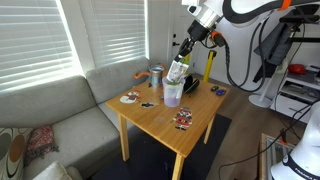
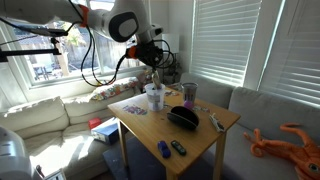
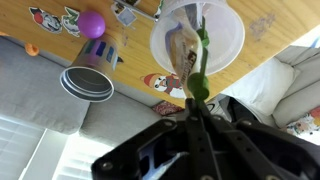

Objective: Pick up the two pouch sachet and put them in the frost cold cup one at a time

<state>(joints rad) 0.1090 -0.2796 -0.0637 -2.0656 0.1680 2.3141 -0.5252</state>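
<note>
Poised above frosted cup (image 3: 228, 40) on worktop (image 1: 160, 120); jaws pinched tight on pouch sachet (image 3: 182, 50) over its mouth; silver cup (image 3: 88, 84) at nine o'clock in wrist view.

**Blur and Cover Around the Claw**

In the wrist view the claw (image 3: 199, 92) is a dark blur, and its fingers cover the near end of the pouch (image 3: 180, 48) just beyond them. The cup (image 3: 230, 30) under the claw is cut by the top edge and covers part of a snowman sticker (image 3: 160, 82) beside the claw. In an exterior view the pouch (image 1: 178, 71) is too small for its print to be read. The cup (image 1: 172, 97) below the claw veils its contents behind its frosted wall.
</note>
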